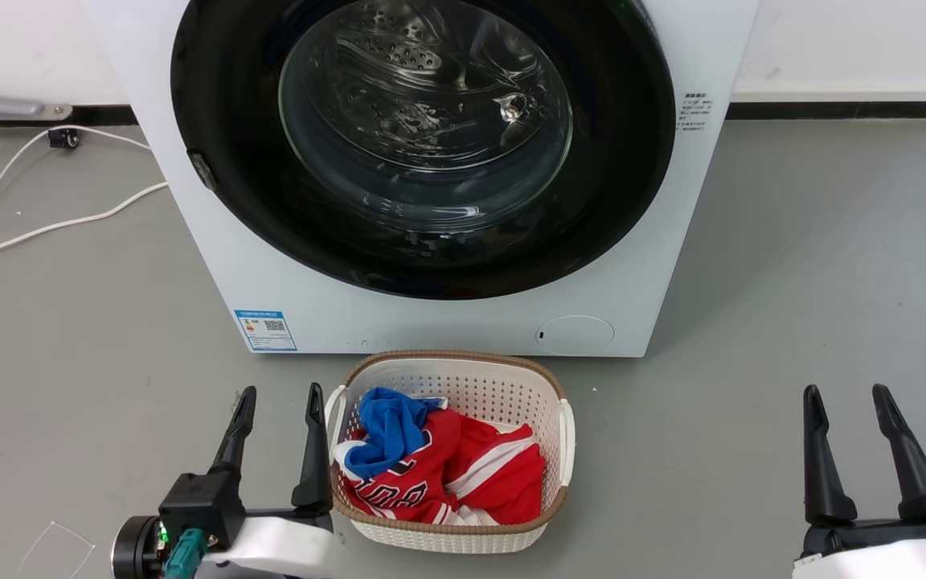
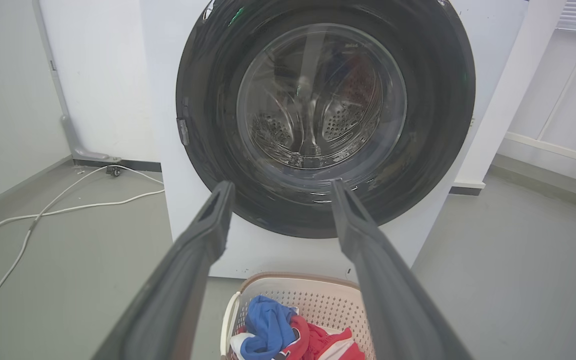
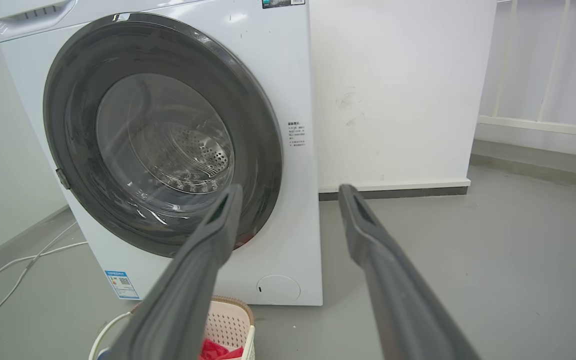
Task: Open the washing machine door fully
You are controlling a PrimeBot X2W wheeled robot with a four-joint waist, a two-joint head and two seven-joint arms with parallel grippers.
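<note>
**Door shut, hinge on the left gripper's side**

Here we are, both arms low, and nothing is in contact yet. The left gripper (image 1: 281, 389) has its fingers spread apart with nothing between them. It is the same story at the right gripper (image 1: 846, 388), wide and empty.

The washing machine door (image 1: 423, 137) lies ahead of and above both hands. It looks closed flat against the white washing machine (image 1: 447, 326).

Now, the detail that matters: a small grey tab (image 1: 202, 170) sits on the door's rim. It is ahead of the left gripper and a little to its outer side. In the left wrist view it sits up and left of the fingertips. From the right gripper it is well apart, clear across the whole disc.

I'd judge that tab to be the hinge, with the opening edge on the opposite rim. If so, the right arm is the nearer one to the opening edge, and the door would swing toward the left gripper's side.

One thing to watch is the laundry basket (image 1: 451, 362), just beside the left gripper's inner finger, between the hands and the machine.
</note>
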